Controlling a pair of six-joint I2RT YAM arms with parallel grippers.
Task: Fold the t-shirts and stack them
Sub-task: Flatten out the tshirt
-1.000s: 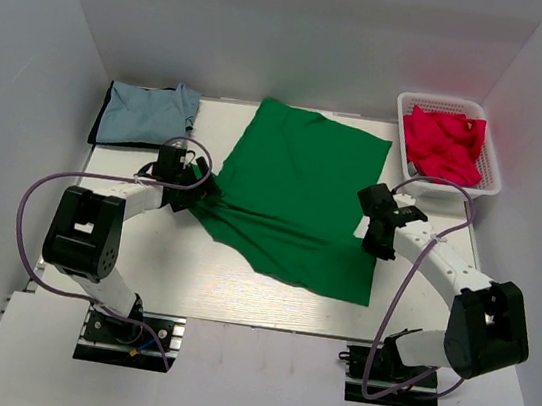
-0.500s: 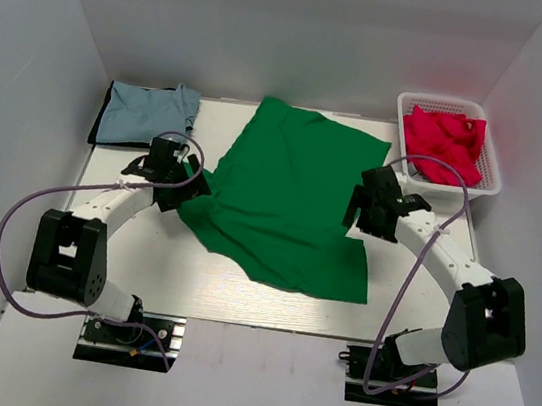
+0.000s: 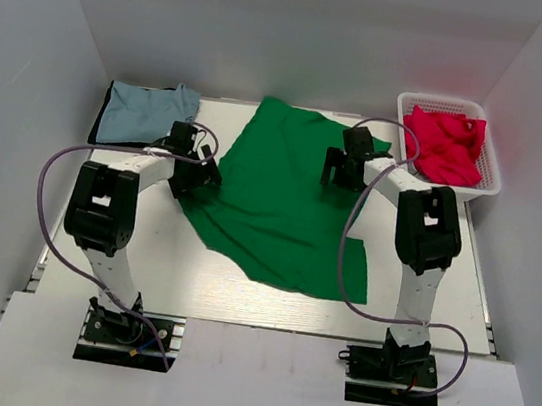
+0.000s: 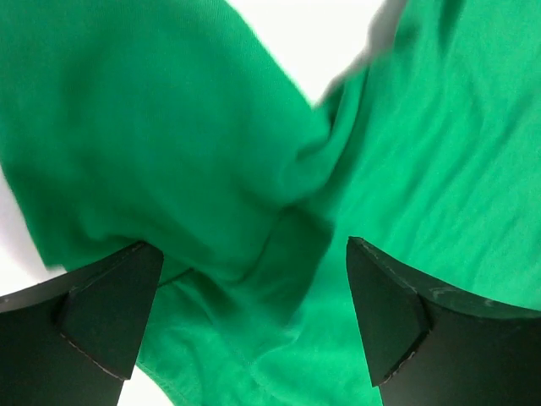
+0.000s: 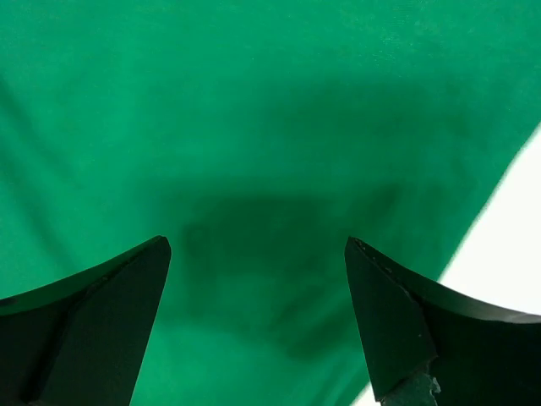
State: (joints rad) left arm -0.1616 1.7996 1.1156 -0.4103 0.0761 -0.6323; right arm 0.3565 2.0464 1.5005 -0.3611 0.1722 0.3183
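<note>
A green t-shirt (image 3: 282, 200) lies spread across the middle of the table, rumpled along its left edge. My left gripper (image 3: 200, 175) hovers open over that rumpled edge. The left wrist view shows folded green cloth (image 4: 254, 169) under the gripper (image 4: 254, 317), with nothing between the fingers. My right gripper (image 3: 341, 167) is open above the shirt's upper right part. In the right wrist view flat green fabric (image 5: 254, 127) fills the frame below the gripper (image 5: 258, 317). A folded light blue t-shirt (image 3: 147, 113) lies at the back left. A red t-shirt (image 3: 446, 145) is bunched in a basket.
The white basket (image 3: 403, 133) stands at the back right corner. A dark folded item (image 3: 97, 128) peeks from under the blue shirt. White walls close in the table on three sides. Cables loop from both arms above the tabletop.
My right gripper has opened and moved from the shirt's right edge up and left over the shirt. The left gripper stayed open and shifted slightly along the left edge.
</note>
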